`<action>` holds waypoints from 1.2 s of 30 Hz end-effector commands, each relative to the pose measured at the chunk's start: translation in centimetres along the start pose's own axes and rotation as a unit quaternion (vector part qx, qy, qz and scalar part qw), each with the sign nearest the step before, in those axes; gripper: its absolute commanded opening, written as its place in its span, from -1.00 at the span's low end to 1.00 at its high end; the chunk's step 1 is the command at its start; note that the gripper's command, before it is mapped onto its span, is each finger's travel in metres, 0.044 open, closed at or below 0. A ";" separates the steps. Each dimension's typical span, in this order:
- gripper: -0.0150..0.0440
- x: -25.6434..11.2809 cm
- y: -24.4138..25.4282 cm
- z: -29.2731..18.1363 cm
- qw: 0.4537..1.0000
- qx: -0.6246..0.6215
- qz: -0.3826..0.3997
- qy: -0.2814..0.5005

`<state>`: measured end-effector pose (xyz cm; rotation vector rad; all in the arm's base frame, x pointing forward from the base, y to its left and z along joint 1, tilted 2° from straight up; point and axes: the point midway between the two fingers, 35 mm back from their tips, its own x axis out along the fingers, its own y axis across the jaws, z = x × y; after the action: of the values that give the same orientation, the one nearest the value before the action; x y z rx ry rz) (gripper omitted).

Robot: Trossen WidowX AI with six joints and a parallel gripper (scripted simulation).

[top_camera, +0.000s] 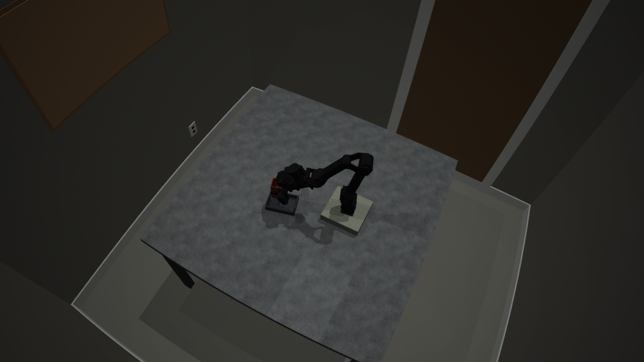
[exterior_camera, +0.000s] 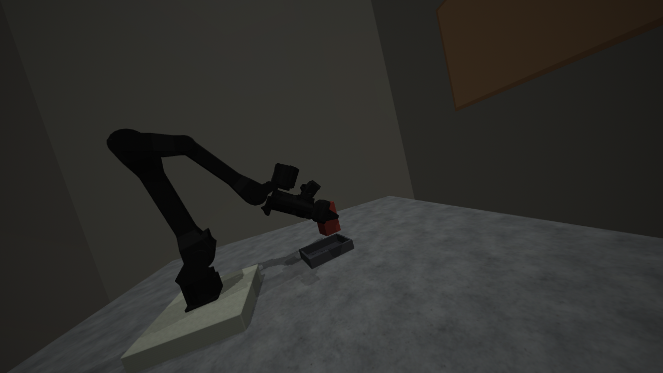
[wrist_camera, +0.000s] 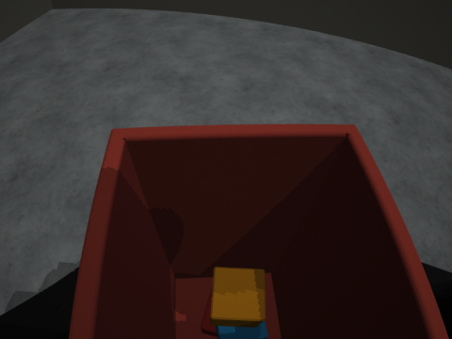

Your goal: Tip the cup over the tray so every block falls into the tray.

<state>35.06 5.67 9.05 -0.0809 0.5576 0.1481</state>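
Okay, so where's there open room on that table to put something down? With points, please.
There's bare tabletop beyond the white base plate (top_camera: 330, 220) (exterior_camera: 241, 319), toward the door, and a broad stretch between the dark tray (top_camera: 281, 211) (exterior_camera: 324, 260) and the table's far-left edge. It's crowded around the tray, where the red cup (top_camera: 274, 184) (exterior_camera: 328, 228) (wrist_camera: 235, 132) and arm hang.

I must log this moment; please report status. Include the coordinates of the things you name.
Black tool (top_camera: 278, 189) (exterior_camera: 334, 216) (wrist_camera: 250, 301) shut on red square cup (top_camera: 273, 184) (exterior_camera: 329, 227) (wrist_camera: 235, 132), held raised. Blocks inside, not tipped out. No obstruction visible.

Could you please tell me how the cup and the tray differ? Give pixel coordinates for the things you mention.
The cup (top_camera: 274, 183) (exterior_camera: 328, 228) (wrist_camera: 235, 132) is red, while the tray (top_camera: 281, 212) (exterior_camera: 326, 258) is dark grey. The cup is deep and narrow; the tray is shallow and wide. The cup is held in the air, whereas the tray sits on the table. Both are open-topped.
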 end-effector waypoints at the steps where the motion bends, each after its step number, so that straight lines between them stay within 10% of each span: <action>1: -0.49 0.4 1.3 0.5 1.000 -0.007 0.012 -0.004; 36: -0.49 0.8 1.5 0.3 0.947 0.320 0.013 0.000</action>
<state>35.59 7.35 8.78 0.5053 0.5890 0.0075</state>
